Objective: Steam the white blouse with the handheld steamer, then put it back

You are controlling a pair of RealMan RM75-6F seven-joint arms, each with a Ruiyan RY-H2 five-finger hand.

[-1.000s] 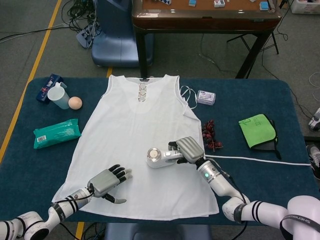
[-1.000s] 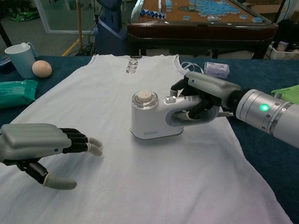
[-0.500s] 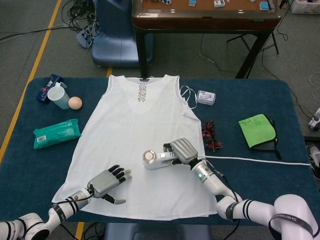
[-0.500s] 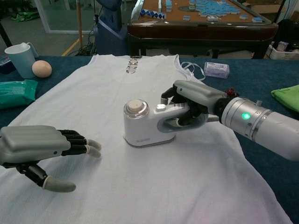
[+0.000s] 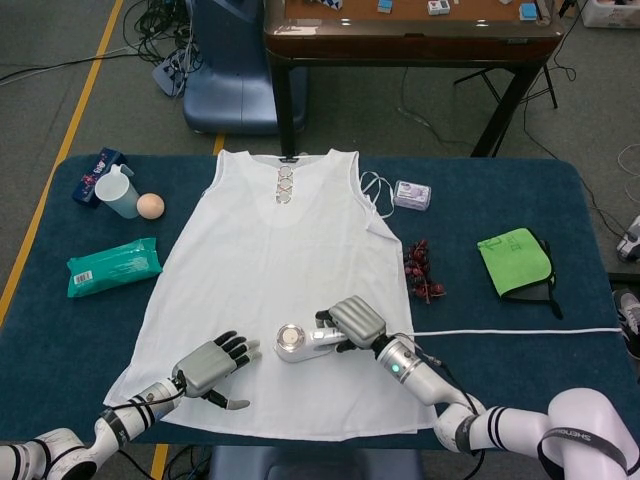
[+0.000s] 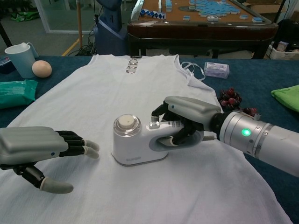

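1. The steamer (image 6: 135, 147) stands on the lower part of the blouse (image 5: 270, 260), near the hem, with its round head toward the robot's left. The right hand (image 6: 187, 119) grasps it by the loop handle, fingers wrapped through the loop.
2. I judge the steamer to be rigid plastic and rather heavy for its size if it carries water. The handle is the correct place to hold it. The smooth white body looks slippery for such fingers.
3. The blouse is thin and soft and lies flat on the table (image 5: 500, 190). It will probably wrinkle or slide under the steamer if nothing holds it.
4. The left hand (image 6: 32, 147) is released: it holds nothing, fingers stretched and a little apart, low over the cloth near the steamer. Whether it touches the blouse, I cannot tell.
5. The cord (image 5: 510, 331) runs to the right and leaves the table edge; where it ends is not visible.
6. The underside of the steamer is hidden, so I cannot see steam or how flat it sits.
7. Both forearms are cut off at the bottom of the head view.
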